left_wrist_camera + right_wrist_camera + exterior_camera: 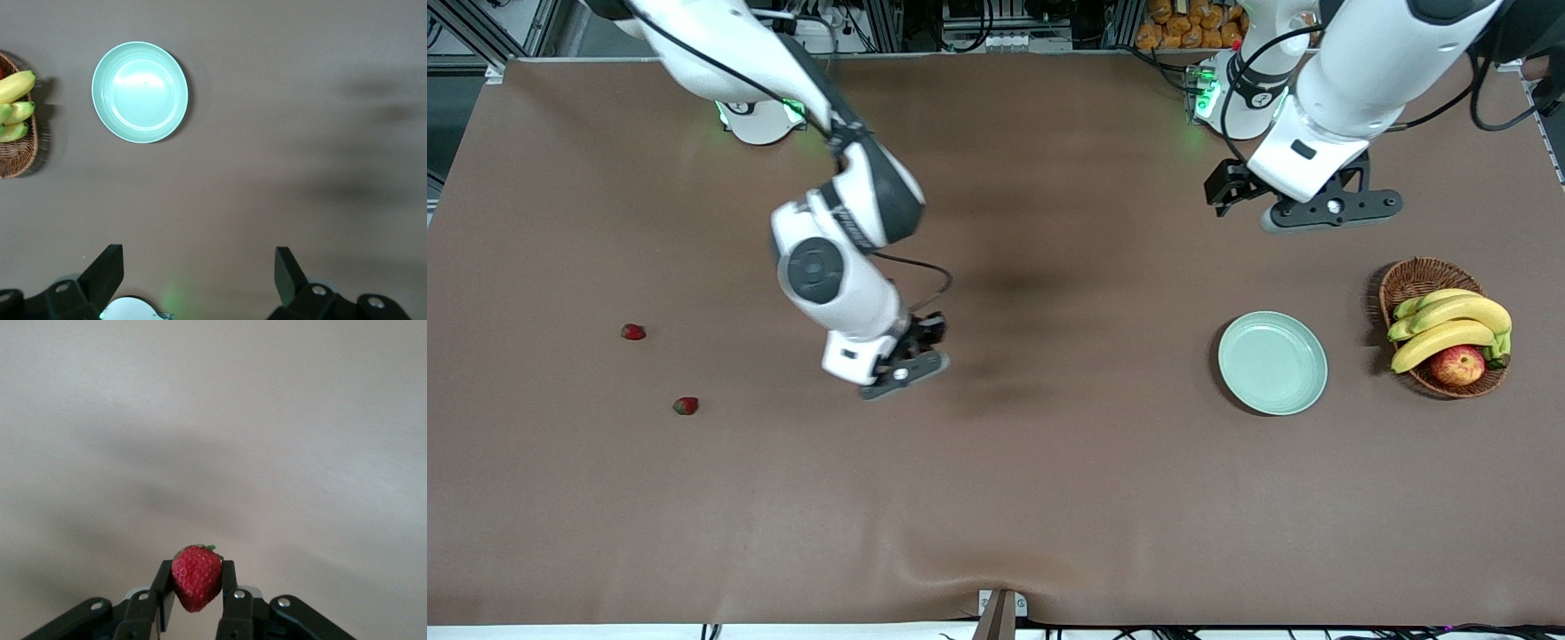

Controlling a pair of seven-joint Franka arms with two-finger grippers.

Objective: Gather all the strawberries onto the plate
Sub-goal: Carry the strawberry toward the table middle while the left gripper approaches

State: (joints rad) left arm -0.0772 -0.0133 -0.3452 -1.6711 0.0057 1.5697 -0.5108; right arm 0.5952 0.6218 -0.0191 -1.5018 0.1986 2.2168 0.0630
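Right arm: reaches from its base out over the middle of the table, elbow bent, wrist turned down; it ends well apart from the plate (1272, 362), toward the right arm's end of the table
Right gripper (195, 607): hangs over bare table, fingers (228, 587) pressed in on a held strawberry (197, 577), which sits upright between them with its green cap on top
Left arm: waits, short-reached, near its own base
Left gripper (199, 273): fingers (105, 270) spread wide with nothing between them, over bare table farther from the front camera than the plate
Plate: pale mint green, round, glossy, nothing in it; flat on the table
Loose strawberries: two on the table, both well apart from the plate, toward the right arm's end; one strawberry (633, 332) lies farther from the front camera than the plate's middle, the other strawberry (686, 406) lies nearer to it than the plate
Wicker basket (1414, 280): just beside the plate, toward the left arm's end, holding bananas (1449, 324) and an apple (1457, 364)
Writing: lettering on the right arm's wrist is too small to read
Table (1049, 498): covered in a plain brown mat with soft shadows and a slight ripple at the edge nearest the front camera
Room: metal frame rails and cables run along the table edge by the arm bases
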